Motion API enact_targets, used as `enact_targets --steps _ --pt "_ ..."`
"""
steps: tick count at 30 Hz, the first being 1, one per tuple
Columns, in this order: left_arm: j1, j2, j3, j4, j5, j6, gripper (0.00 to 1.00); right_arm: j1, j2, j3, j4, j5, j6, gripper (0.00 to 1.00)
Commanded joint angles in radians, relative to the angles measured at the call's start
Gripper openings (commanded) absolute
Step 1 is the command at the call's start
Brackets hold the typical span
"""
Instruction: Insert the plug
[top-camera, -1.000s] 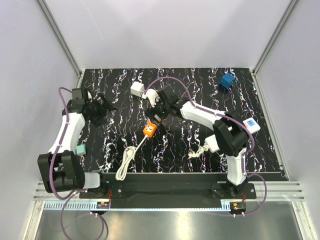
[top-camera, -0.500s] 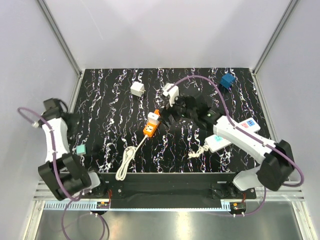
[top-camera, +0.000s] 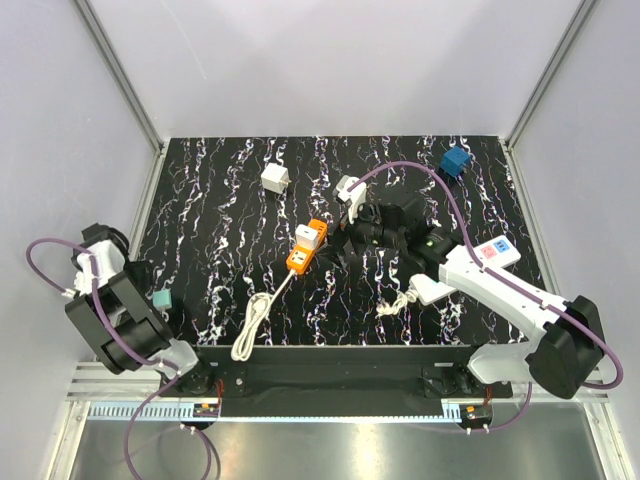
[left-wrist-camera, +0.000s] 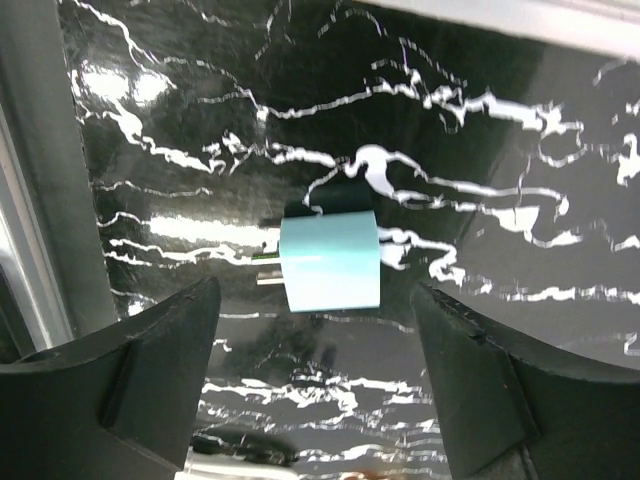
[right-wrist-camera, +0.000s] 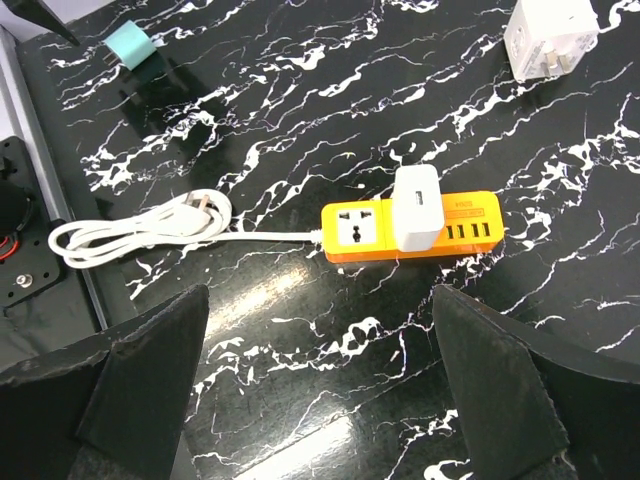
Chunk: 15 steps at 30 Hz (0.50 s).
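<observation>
- The black, white-veined marbled surface (top-camera: 220, 200) carries an orange plastic power strip (top-camera: 298, 260) near its middle, and a white block adapter (right-wrist-camera: 417, 208) stands plugged into it.
- A white cable (right-wrist-camera: 140, 228) runs from the orange strip toward the near edge and ends in a loose coil.
- The small solid-blue cube plug (top-camera: 456, 161) sits at the far right corner, well apart from the orange strip, and nothing touches it.
- The right gripper (right-wrist-camera: 320, 300) hovers just right of the orange strip with its jaws spread wide and holding nothing.
- A long white power strip (top-camera: 432, 288) lies to the right of the orange strip, partly under the right arm.
- A white cube adapter (top-camera: 274, 179) rests beyond the orange strip, a little to its left.
- Far left of the orange strip, by the surface's edge, a pale teal cube adapter (left-wrist-camera: 330, 262) lies on its side with its prongs pointing outward.
- The left gripper (left-wrist-camera: 315, 292) hangs over the teal adapter with its jaws apart and both fingers clear of it.
</observation>
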Motion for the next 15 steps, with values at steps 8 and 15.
enact_targets --steps 8,15 --pt "-0.003 0.159 0.046 0.106 0.027 0.016 0.73 0.007 0.006 0.044 0.035 -0.045 0.027 0.99" --pt "-0.009 0.19 0.027 0.168 0.064 0.065 0.55 0.008 0.004 0.043 0.02 -0.037 0.024 0.99"
